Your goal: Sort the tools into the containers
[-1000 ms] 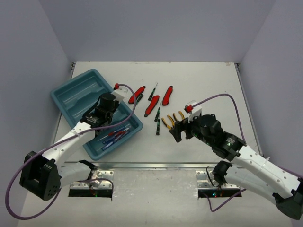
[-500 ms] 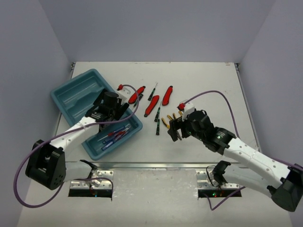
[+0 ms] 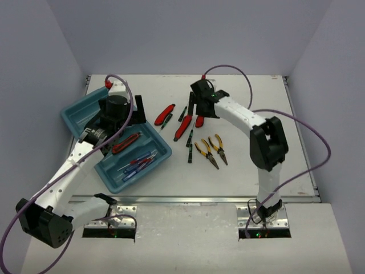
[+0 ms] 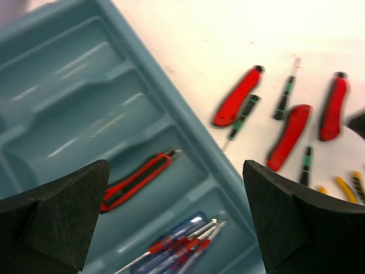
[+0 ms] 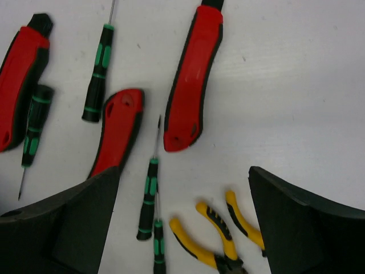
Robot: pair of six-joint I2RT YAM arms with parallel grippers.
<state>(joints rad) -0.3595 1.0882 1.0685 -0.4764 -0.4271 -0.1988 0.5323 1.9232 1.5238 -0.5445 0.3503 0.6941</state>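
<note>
Judged a little over a third done. Counted in the tray a bunch of blue screwdrivers, in the nearest compartment, and one cutter in the compartment next to it. Saw nothing in the two far compartments from the left wrist; from above, partly hidden by the left arm.

Found the rest out on the surface, to the right of the tray and apart from it: three loose cutters, four thin screwdrivers scattered among and just below them, and two pliers side by side on the right.

Found the left pincer above the tray, jaws spread wide, gripping nothing, roughly over the cutter's compartment. Found the right pincer far out over the loose cutters, jaws likewise spread wide and empty, looking down on the rightmost one and a thin screwdriver.

Reckoned on nine tools left to move: loose cutters to join the cutter, thin screwdrivers and pliers to take the two bare compartments, one kind each. Guessed the likeliest next pick to be a loose cutter under the right pincer. Expected trouble only from crowding: thin screwdrivers lying close beside the loose cutters, easy to nudge or catch along with them.
</note>
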